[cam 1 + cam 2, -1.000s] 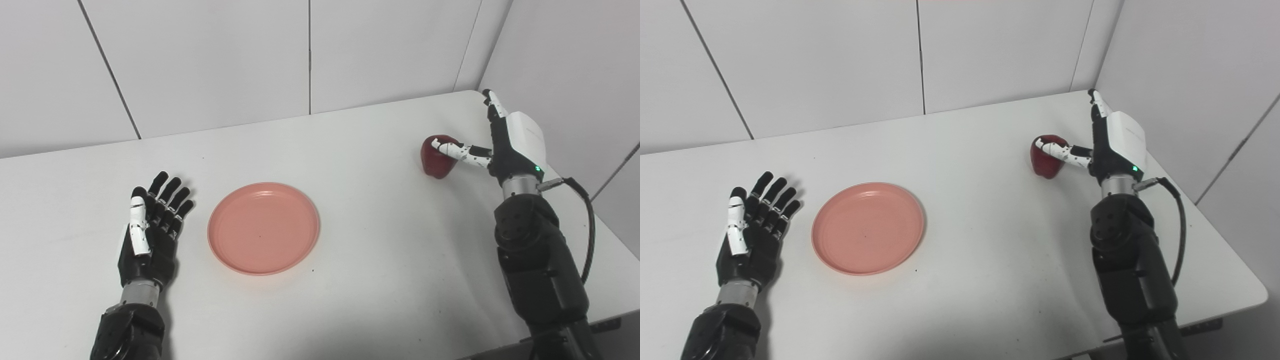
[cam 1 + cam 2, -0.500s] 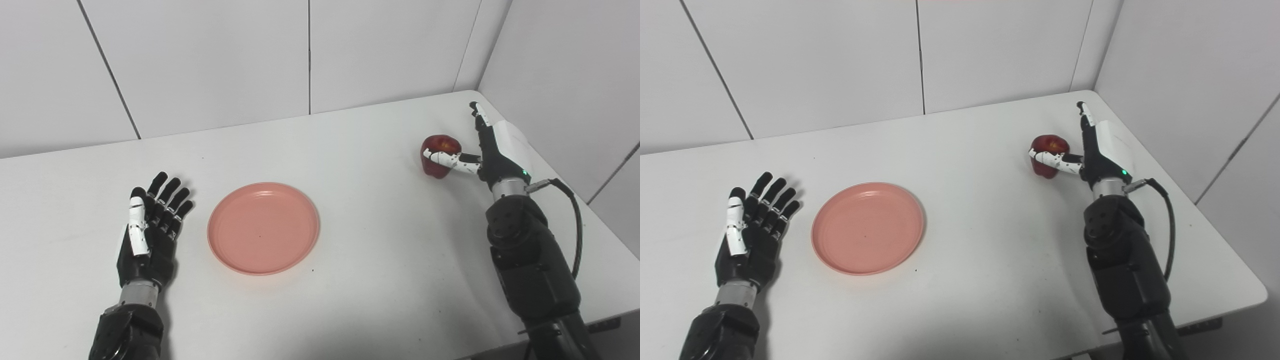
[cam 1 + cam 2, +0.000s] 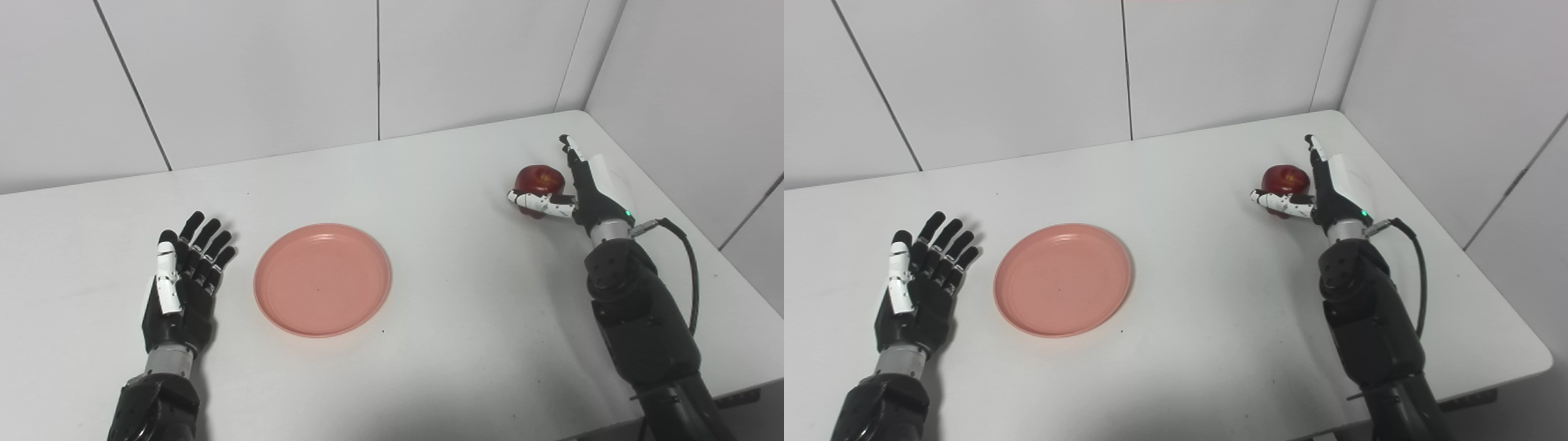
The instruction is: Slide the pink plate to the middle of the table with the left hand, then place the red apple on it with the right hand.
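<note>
One red apple (image 3: 539,181) against open right hand (image 3: 587,190), thumb in front

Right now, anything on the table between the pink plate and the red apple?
Nothing: both eye views show bare white table between the pink plate and the red apple.

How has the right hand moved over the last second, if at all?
Yes. The right hand has moved left, closer to the red apple.
</note>
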{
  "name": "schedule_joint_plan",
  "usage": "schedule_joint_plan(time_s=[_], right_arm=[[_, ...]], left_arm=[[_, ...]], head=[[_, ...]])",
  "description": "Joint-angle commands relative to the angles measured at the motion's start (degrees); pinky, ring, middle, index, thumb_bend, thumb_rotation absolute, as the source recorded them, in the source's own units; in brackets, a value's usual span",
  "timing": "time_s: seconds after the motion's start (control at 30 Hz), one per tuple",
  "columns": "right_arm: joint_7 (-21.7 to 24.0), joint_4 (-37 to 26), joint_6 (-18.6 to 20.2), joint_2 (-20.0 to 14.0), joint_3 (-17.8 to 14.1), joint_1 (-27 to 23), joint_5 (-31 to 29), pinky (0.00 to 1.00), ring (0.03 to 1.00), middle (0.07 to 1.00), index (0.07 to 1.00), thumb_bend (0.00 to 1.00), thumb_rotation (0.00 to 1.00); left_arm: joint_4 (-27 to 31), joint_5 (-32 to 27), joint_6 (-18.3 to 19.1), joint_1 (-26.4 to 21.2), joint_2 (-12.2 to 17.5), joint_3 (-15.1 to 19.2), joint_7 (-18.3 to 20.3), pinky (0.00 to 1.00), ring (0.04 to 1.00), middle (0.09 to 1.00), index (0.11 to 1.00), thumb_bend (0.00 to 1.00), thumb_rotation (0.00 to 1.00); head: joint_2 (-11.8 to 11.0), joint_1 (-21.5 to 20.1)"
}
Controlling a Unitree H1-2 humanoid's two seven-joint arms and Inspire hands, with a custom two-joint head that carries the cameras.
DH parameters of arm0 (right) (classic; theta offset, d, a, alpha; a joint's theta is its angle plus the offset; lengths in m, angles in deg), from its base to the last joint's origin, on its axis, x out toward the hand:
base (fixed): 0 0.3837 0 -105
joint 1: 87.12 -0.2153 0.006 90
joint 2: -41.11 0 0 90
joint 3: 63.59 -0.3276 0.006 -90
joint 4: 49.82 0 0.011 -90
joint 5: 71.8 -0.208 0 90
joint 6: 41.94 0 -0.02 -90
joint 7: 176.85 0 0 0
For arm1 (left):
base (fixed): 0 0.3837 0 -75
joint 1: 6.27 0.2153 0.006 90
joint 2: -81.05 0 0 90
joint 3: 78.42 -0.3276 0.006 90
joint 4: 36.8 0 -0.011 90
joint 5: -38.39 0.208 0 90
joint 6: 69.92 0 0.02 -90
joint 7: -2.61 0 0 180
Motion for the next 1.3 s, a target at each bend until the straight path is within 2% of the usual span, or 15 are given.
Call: schedule_joint_plan(time_s=[0.0,0.43,0.67,1.13,1.27], right_arm=[[-1.41,-0.50,-1.44,-1.99,-0.16,-2.61,-0.36,0.75,0.868,0.920,0.944,1.00,0.47],[-2.00,2.02,-1.70,-2.98,0.90,-3.94,-1.43,0.72,0.851,0.907,0.929,1.00,0.42],[-2.21,2.34,-1.36,-3.41,1.37,-4.41,-1.97,0.75,0.864,0.909,0.919,1.00,0.37],[-3.33,4.12,-2.98,-4.19,1.49,-4.89,-3.49,0.74,0.835,0.860,0.858,0.94,0.28],[-3.36,5.06,-2.92,-4.87,2.15,-5.10,-3.47,0.70,0.799,0.829,0.834,0.93,0.29]], left_arm=[[-0.14,-0.16,1.33,0.74,0.26,0.18,-0.48,0.89,0.877,0.888,0.870,0.43,1.00],[-0.07,-0.05,1.52,0.82,0.40,0.09,-0.39,0.89,0.878,0.891,0.876,0.43,1.00],[0.75,-0.04,2.29,1.02,0.11,0.13,-0.94,0.88,0.874,0.886,0.869,0.43,1.00],[0.74,-0.02,2.35,1.00,0.19,-0.01,-0.84,0.88,0.872,0.885,0.870,0.43,1.00],[0.90,-0.12,2.52,1.06,0.13,0.06,-0.89,0.89,0.874,0.888,0.871,0.43,1.00]], head=[[0.07,0.00],[0.28,0.11],[0.37,0.10],[0.53,0.26],[0.60,0.31]])
